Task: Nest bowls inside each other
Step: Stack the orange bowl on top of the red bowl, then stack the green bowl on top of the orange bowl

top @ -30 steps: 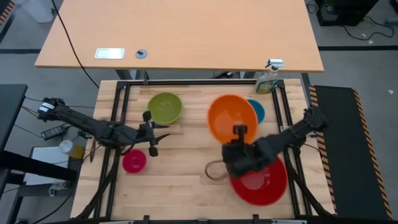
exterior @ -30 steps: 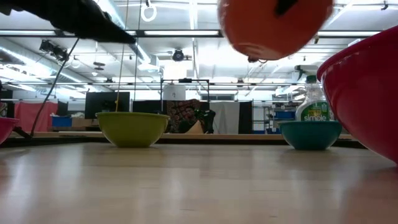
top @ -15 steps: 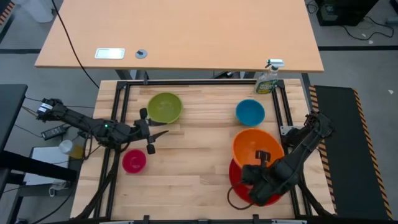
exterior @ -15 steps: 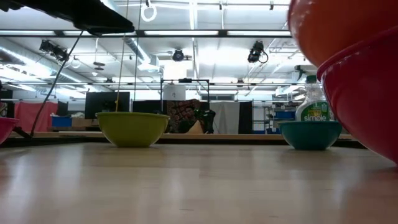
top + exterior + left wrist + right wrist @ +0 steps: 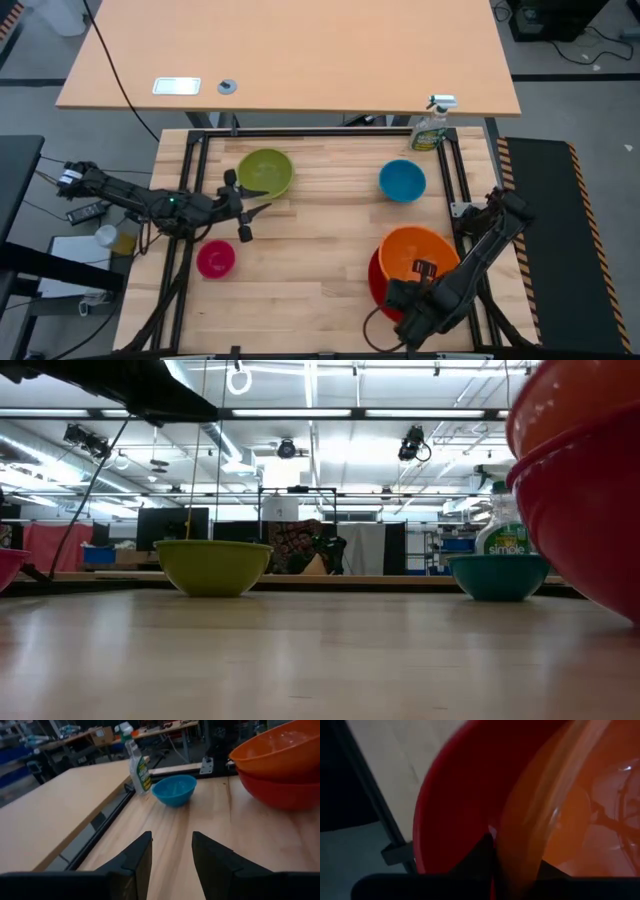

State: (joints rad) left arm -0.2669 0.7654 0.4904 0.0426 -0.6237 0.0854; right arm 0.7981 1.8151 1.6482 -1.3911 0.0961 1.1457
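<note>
The orange bowl [image 5: 412, 255] lies inside the big red bowl [image 5: 377, 287] at the table's near right, its rim tilted above the red rim [image 5: 280, 747]. My right gripper [image 5: 424, 275] points down at the orange bowl's near rim and is shut on it. The lime green bowl [image 5: 265, 172], blue bowl [image 5: 402, 181] and small pink bowl [image 5: 215, 259] stand on their bases on the wood. My left gripper [image 5: 172, 852] hovers open between the green and pink bowls, holding nothing. My right gripper holds the orange bowl's rim [image 5: 520, 845] on its near side, with one finger [image 5: 424, 268] inside the bowl and the other outside, between the orange wall and the red wall. The fingers come from above. The bowl sits tilted inside the red bowl.
A green spray bottle [image 5: 432, 125] stands at the far right corner, just behind the blue bowl. A black metal frame [image 5: 200, 135] borders the wooden top. Bare wood lies in the middle and near left of the table.
My right gripper has carried the orange bowl from above the table's middle toward the near right corner and down, turning its wrist on the way. The bowl, lifted clear a second ago, now lies in the red bowl.
</note>
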